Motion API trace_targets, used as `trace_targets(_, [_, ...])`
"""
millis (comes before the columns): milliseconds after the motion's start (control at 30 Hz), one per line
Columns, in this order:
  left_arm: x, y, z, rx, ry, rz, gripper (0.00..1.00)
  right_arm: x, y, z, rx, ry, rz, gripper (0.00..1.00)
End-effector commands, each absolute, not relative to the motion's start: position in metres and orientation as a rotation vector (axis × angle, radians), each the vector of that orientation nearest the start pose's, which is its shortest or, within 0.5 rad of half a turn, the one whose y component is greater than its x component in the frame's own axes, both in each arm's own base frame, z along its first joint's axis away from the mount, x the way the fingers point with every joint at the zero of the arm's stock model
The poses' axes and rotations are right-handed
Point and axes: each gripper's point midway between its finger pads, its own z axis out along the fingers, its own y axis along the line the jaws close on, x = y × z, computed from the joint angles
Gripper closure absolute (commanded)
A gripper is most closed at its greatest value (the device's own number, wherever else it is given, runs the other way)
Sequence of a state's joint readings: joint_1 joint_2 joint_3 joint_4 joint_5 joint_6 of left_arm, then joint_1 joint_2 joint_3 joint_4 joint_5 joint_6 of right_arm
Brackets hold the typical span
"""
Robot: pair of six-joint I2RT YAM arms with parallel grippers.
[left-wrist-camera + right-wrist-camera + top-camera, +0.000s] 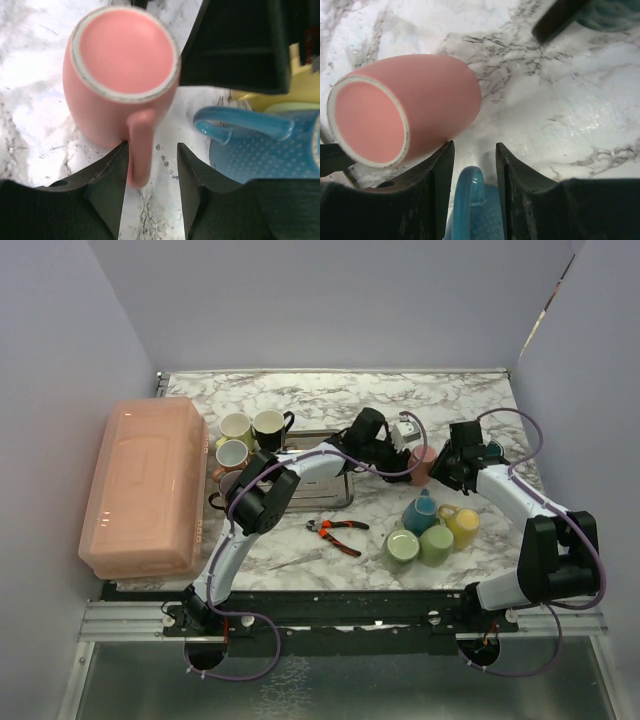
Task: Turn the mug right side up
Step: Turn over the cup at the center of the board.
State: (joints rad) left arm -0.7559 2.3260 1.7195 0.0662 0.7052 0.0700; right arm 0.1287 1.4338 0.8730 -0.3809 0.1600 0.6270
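The pink mug stands upside down on the marble table, its flat base up. In the left wrist view the mug has its handle pointing toward me, between the open fingers of my left gripper and touching the left finger. The left gripper is just left of the mug from above. My right gripper is close on the mug's right, open. In the right wrist view the mug lies ahead and left of the right gripper, by its left fingertip.
A blue mug sits close beside the pink one, its handle under my right fingers. Green and yellow mugs cluster in front. Orange-handled pliers, a metal tray, several mugs and a pink bin lie left.
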Motion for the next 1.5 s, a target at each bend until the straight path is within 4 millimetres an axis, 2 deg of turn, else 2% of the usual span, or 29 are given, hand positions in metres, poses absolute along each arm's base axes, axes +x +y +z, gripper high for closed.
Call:
trace_targets(0, [0.368,-0.496,0.107,1.214,1.711,-1.006,0.56,0.368,0.056,0.09,0.551,2.346,0.234,0.57])
trace_targets(267, [0.354,-0.496,0.104,1.196,1.748,-1.066,0.65,0.377,0.057,0.099,0.512,2.317,0.247,0.51])
trace_targets(400, [0.363,-0.484,0.114,1.092,1.789,-0.988,0.6,0.371,0.066,0.104,0.5,2.332,0.307,0.48])
trace_targets(533, [0.371,-0.47,0.133,0.959,1.82,-0.924,0.56,0.364,0.079,0.12,0.448,2.306,0.41,0.43])
trace_targets(667, [0.379,-0.454,0.146,0.807,1.863,-0.865,0.53,0.365,0.085,0.131,0.45,2.295,0.436,0.35])
trace_targets(933, [0.391,-0.41,0.15,0.518,1.941,-0.703,0.44,0.376,0.082,0.1,0.566,2.408,0.296,0.33])
trace_targets(1100, [0.393,-0.389,0.159,0.437,1.935,-0.623,0.37,0.379,0.076,0.084,0.624,2.434,0.211,0.37])
trace_targets(1233, [0.394,-0.379,0.166,0.404,1.925,-0.588,0.35,0.379,0.075,0.073,0.631,2.467,0.184,0.44])
trace_targets(1467, [0.394,-0.371,0.167,0.331,1.942,-0.59,0.35,0.382,0.073,0.069,0.583,2.481,0.14,0.66])
